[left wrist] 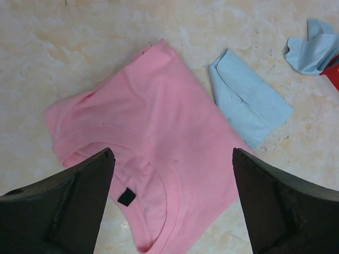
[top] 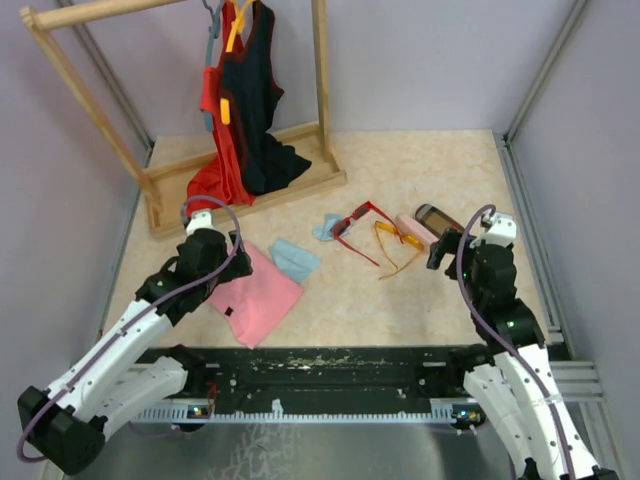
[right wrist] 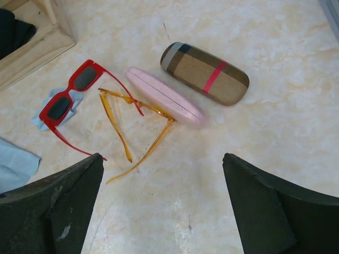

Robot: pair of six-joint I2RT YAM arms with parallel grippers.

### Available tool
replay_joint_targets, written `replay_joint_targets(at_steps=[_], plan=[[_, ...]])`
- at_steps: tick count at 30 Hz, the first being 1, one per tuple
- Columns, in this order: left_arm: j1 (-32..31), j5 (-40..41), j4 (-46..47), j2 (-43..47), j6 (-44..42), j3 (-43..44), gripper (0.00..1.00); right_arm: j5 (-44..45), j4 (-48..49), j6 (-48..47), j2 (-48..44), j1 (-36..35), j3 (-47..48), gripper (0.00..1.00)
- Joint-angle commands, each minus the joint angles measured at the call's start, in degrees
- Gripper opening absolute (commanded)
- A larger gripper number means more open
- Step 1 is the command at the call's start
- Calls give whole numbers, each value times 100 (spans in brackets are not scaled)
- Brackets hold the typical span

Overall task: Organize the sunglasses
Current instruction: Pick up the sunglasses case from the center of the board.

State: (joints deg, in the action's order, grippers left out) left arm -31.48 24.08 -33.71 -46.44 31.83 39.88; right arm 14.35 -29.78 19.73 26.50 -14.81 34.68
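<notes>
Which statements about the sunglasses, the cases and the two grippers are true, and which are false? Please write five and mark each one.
1. The red sunglasses lie with their arms unfolded. True.
2. The pink case lies open. False: it is closed.
3. The brown striped case lies beside the pink case, on the side away from the sunglasses. True.
4. The right gripper holds the orange sunglasses. False: its fingers are open and empty, and that pair lies on the table.
5. The left gripper hovers over the pink shirt with its fingers open. True.
</notes>
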Motion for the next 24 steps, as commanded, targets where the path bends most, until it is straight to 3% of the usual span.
replay_joint_targets(at_steps=[1, 17, 24], plan=[[192, -310, 313, -321, -184, 357, 98, -310, 160, 43, 418, 401, 601, 96], [429, -1098, 283, -837, -1033, 1044, 100, -896, -502, -81, 2504, 920, 1939, 98], [447, -1429, 405, -861, -1176, 910, 100, -937, -554, -568, 3643, 940, 2397, 88]])
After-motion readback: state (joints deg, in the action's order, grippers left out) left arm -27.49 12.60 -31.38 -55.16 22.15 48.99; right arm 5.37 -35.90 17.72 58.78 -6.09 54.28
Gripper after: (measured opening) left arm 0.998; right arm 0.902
